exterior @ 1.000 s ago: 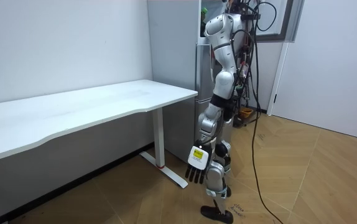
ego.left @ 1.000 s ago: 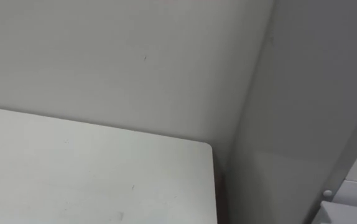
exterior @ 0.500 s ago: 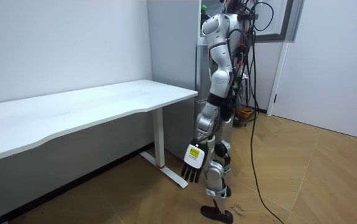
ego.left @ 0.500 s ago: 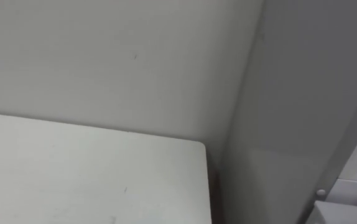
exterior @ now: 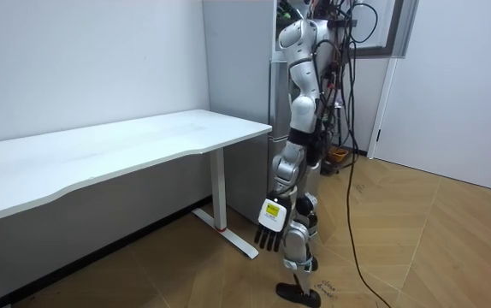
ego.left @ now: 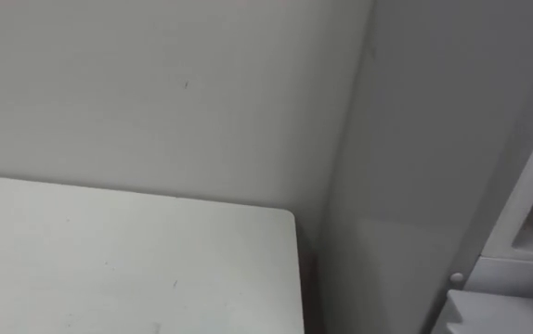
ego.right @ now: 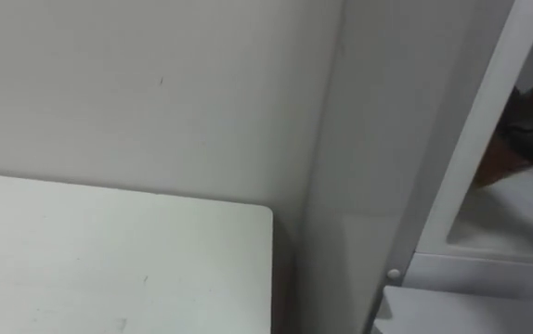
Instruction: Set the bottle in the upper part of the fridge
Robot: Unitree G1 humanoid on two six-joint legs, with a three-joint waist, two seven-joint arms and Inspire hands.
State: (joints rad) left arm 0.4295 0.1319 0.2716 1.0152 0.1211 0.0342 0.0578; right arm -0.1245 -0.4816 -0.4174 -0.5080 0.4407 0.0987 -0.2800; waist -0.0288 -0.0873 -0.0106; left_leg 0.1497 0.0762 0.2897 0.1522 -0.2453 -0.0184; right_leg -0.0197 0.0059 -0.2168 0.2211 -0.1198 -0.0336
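Note:
I stand close against the tall grey fridge (exterior: 245, 77), at the end of the white table (exterior: 143, 141). The fridge's grey side wall (ego.left: 415, 139) takes up the right half of the eye views, and beyond its white front edge (ego.right: 475, 139) the pale inside of the upper compartment (ego.right: 517, 218) shows. A dark shape with a brown part (ego.right: 525, 125) reaches in there at the right edge; I cannot tell whether it is my right hand, the bottle or both. My left hand (exterior: 269, 229) hangs by my leg, fingers relaxed and holding nothing.
The table's far right corner (ego.left: 280, 227) lies just left of the fridge, against the pale wall (ego.left: 155, 83). The top of the lower fridge part (ego.right: 471, 311) shows at the bottom right. Wooden floor (exterior: 417, 248) and a white door (exterior: 459, 85) lie on the room view's right.
The eye view has swung to the right, so the table corner and fridge wall sit further left and the fridge's inside now shows. My upper body has shifted slightly; the left hand still hangs.

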